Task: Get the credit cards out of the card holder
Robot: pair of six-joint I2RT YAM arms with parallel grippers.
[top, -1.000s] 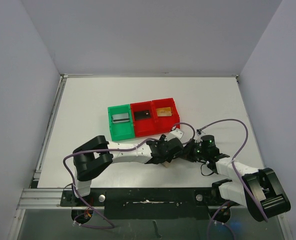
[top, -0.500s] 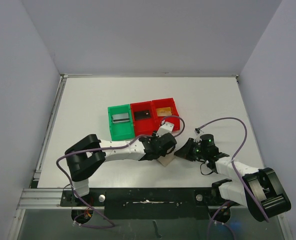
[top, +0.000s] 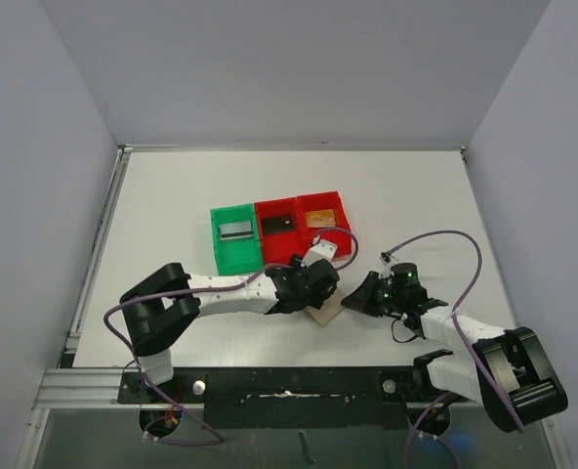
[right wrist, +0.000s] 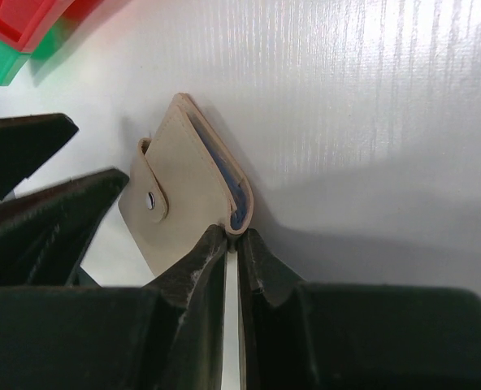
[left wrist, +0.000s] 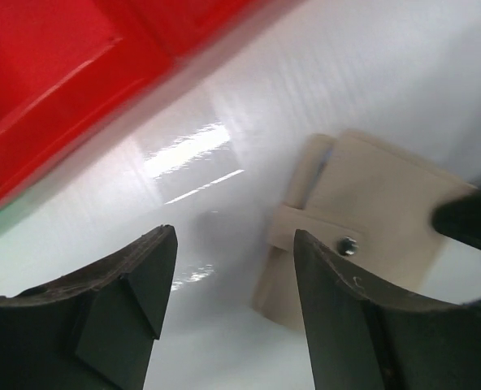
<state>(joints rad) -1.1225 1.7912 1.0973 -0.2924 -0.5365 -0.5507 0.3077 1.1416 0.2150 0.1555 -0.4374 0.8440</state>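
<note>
White table top, grey walls around.

Right gripper (right wrist: 232, 240) jaws pressed nearly together, nipping one corner of the card holder (right wrist: 188, 191). It is a thin bite, only the edge is caught. Left gripper (left wrist: 234, 268) jaws spread wide and empty. They hang just over bare table at the tab side of the holder, with one finger overlapping its edge in the wrist view.

The holder sits on the table between the two grippers, just in front of the red bins (top: 299, 227). It is folded shut with the snap tab (right wrist: 151, 199) fastened over one edge, and light-blue lining peeks out along the side edge.

Handling, as a guess: light, soft and floppy, with a smooth skin that may slip out of a corner pinch. Better to hold it flat across the body and pull at the tab to pop the snap.

Tab edge points at the left gripper, and the opposite corner points at the right. Long axis runs diagonal to the table edges in the top view.

A silver card (top: 235, 231) lies in the green bin (top: 232, 256). A black card (top: 278, 224) and a gold card (top: 317, 219) lie in the red bins, well apart from the holder. Cannot tell if any cards are inside it.
</note>
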